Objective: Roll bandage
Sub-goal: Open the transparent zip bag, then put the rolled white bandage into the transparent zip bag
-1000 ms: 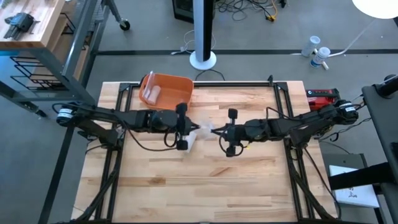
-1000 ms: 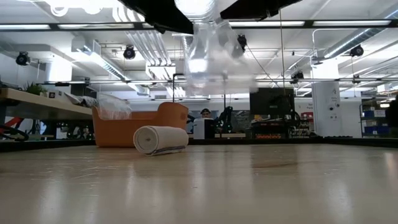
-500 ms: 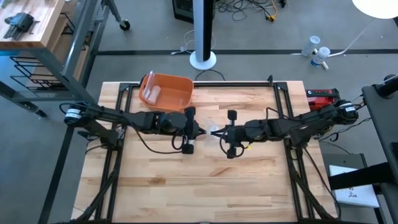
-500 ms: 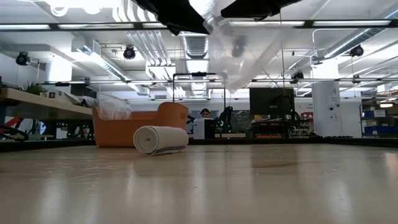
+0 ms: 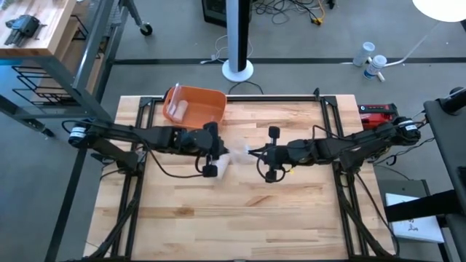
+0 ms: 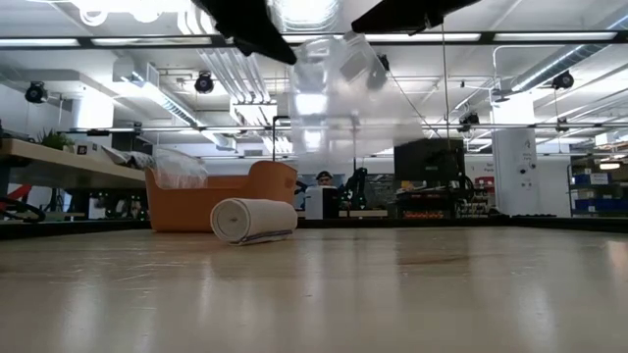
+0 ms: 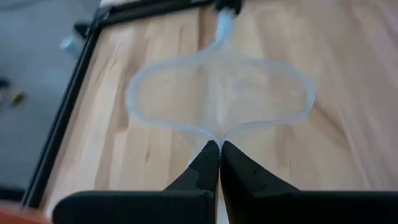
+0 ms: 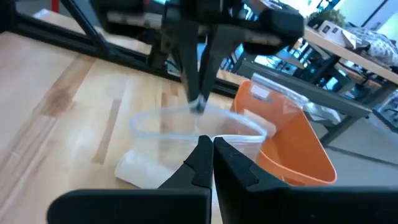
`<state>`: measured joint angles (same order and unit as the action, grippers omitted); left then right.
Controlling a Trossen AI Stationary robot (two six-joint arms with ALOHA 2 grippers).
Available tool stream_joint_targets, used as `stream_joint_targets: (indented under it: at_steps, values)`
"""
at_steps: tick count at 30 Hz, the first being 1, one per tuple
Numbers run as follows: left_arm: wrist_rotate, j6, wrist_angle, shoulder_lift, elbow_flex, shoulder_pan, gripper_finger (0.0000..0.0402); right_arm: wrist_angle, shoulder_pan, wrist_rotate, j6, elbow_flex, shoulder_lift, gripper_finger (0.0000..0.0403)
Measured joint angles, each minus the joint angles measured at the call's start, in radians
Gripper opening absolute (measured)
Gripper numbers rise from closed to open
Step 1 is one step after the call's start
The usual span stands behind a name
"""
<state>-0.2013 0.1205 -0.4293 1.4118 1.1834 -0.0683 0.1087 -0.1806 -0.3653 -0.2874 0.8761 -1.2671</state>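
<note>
Left gripper back, bag reopened

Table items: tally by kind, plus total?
Rolled bandage: 1
Clear plastic bag, held open between left gripper and right gripper: 1
Orange bin: 1
Clear packet in the bin: 1
Total: 4

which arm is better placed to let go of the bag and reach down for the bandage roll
Left, probably. Both grippers pinch the clear bag's rim, but the left gripper hangs almost over the bandage roll, while the right gripper sits farther toward the table's middle.
</note>
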Motion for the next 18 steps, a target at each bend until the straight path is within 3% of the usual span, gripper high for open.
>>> stream_joint_targets:
  at_steps: [9, 18]
  values:
    - [-0.025, -0.118, -0.122, -0.025, 0.000, 0.006, 0.0000, -0.027, 0.002, -0.002, -0.010, -0.003, -0.001, 0.0005]
    - [-0.011, -0.158, -0.121, -0.026, 0.003, 0.006, 0.0000, -0.082, 0.002, -0.001, 0.070, -0.006, -0.008, 0.0079]
